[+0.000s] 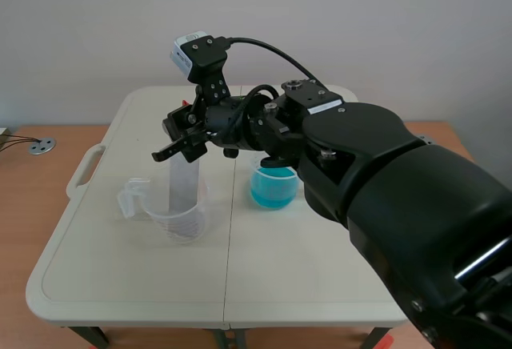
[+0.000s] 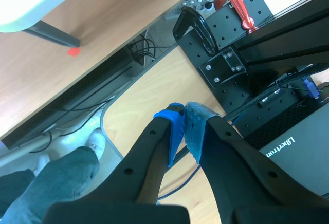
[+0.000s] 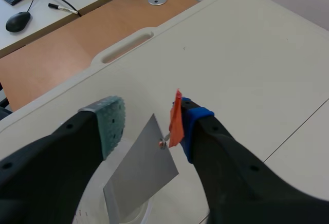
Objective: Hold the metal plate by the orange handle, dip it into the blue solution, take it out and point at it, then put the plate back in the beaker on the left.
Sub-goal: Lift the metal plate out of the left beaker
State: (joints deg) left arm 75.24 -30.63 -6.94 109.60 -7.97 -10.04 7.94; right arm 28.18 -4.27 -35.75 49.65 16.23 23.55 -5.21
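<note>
The grey metal plate (image 1: 182,182) stands tilted in the clear beaker (image 1: 178,219) on the left of the table. My right gripper (image 1: 181,136) hangs open over that beaker's mouth. In the right wrist view the plate (image 3: 145,163) rises between the fingers, and its orange handle (image 3: 176,119) lies against the blue-padded finger (image 3: 194,122). The other pad (image 3: 112,123) stands well clear of it. To the right stands the beaker of blue solution (image 1: 273,187), partly hidden by my arm. My left gripper (image 2: 184,127) is shut on nothing, off the table, over a light wooden surface.
The white folding table (image 1: 120,277) has a carry slot (image 1: 85,170) at its left edge. Beyond it lies a wooden desk (image 3: 56,54) with cables, then a white desk with a mouse and a keyboard. Under my left gripper are a person's leg (image 2: 51,183) and a red clamp (image 2: 234,3).
</note>
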